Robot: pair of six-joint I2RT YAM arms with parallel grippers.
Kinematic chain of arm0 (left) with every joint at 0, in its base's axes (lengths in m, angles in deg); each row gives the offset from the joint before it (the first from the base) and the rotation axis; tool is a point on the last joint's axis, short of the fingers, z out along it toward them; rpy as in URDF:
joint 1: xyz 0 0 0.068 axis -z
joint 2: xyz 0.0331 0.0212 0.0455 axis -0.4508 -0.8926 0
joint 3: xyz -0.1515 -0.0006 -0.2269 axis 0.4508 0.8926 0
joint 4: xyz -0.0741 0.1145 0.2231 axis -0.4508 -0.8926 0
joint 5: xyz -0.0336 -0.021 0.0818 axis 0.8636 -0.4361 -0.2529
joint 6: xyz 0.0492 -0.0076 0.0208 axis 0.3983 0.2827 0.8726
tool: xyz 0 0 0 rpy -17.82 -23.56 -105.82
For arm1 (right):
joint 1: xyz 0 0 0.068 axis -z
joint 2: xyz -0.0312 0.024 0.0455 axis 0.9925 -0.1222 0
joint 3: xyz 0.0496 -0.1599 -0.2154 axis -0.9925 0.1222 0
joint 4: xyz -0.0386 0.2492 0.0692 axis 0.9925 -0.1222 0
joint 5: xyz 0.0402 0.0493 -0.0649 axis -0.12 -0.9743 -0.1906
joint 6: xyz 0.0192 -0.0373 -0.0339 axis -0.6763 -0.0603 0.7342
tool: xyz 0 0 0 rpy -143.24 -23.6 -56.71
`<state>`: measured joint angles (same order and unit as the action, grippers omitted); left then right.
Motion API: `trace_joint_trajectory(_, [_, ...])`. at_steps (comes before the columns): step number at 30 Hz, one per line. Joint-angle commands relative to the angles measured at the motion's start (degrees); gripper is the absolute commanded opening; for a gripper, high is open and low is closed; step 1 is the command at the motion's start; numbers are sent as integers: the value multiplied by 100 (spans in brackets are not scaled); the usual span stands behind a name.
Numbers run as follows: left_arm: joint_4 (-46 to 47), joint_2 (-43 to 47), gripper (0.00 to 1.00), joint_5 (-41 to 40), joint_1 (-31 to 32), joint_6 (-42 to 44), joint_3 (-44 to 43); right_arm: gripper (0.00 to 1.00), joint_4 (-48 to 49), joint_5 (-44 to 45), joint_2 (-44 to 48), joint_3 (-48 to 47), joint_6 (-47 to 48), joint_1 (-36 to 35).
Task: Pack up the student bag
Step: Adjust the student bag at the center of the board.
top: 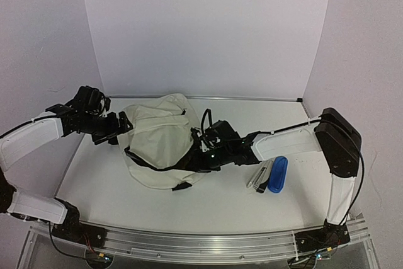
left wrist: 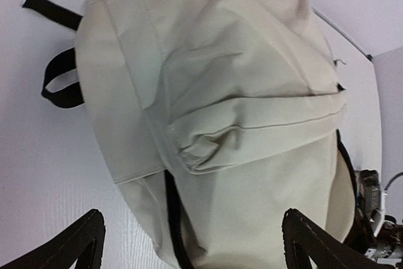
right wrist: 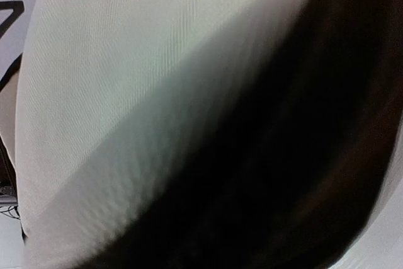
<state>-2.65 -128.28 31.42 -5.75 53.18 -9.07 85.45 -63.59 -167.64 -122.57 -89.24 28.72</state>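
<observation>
The student bag (top: pixel 160 140), cream fabric with black straps, lies crumpled on the white table left of centre. My left gripper (top: pixel 123 124) is at its left edge. In the left wrist view the bag (left wrist: pixel 227 92) fills the frame, and my left gripper (left wrist: pixel 192 247) is open, its black fingertips (left wrist: pixel 85 244) spread wide on either side of the fabric and a black zipper (left wrist: pixel 171 218). My right gripper (top: pixel 200 146) is pressed into the bag's right side. The right wrist view shows only cream fabric (right wrist: pixel 94 92) and darkness, so its fingers are hidden.
A blue oblong case (top: pixel 278 174) and a grey, stapler-like object (top: pixel 259 174) lie side by side on the table right of the bag, below the right forearm. White walls close in the left, back and right sides. A black strap loop (left wrist: pixel 60 83) sticks out from the bag.
</observation>
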Motion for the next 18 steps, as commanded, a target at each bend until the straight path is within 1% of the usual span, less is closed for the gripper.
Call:
trace_joint_trajectory(1, [811, 194, 97, 723, 617, 1080, -547, 0, 245, 102, 457, 211, -344, -78])
trace_joint_trajectory(2, [700, 34, 97, 586, 866, 1308, -730, 1, 241, 321, 545, 237, -380, -71])
trace_joint_trajectory(3, [604, -142, 97, 525, 1142, 1560, -995, 8, 229, 464, 669, 255, -419, -44])
trace_joint_trajectory(4, [544, -336, 96, 519, 1327, 1703, -1190, 12, 225, 575, 763, 273, -443, -4])
trace_joint_trajectory(6, [484, -777, 96, 529, 1622, 1939, -1513, 17, 214, 754, 975, 309, -501, 154])
trace_joint_trajectory(9, [485, -1361, 96, 378, 2018, 2256, -1900, 31, 197, 927, 1247, 416, -528, 496])
trace_joint_trajectory(10, [495, -1566, 96, 314, 2159, 2352, -2035, 34, 179, 968, 1343, 449, -530, 599])
trace_joint_trajectory(14, [433, -2362, 96, -15, 2504, 2588, -2513, 45, 91, 1159, 1671, 678, -479, 1045])
trace_joint_trajectory(18, [319, -2943, 96, -500, 2701, 2694, -2864, 52, -34, 1351, 1963, 905, -447, 1326])
